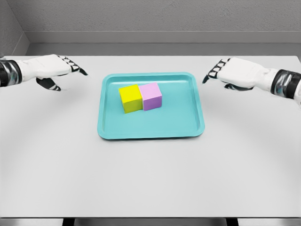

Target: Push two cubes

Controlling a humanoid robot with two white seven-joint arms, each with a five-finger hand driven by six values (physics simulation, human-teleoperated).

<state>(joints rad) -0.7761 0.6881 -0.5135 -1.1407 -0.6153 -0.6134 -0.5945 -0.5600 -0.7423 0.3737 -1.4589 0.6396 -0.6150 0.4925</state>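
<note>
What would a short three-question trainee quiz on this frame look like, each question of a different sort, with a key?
1. True or false: the yellow cube and the pink cube touch each other on the teal tray.
2. Which cube lies nearer the right hand? A) yellow B) pink
3. Fill in: the left hand is holding ____.

Key
1. True: they sit side by side with faces meeting.
2. B: pink is to the right of yellow.
3. Nothing: both hands hover off the tray, over the white table, fingers relaxed.
</note>
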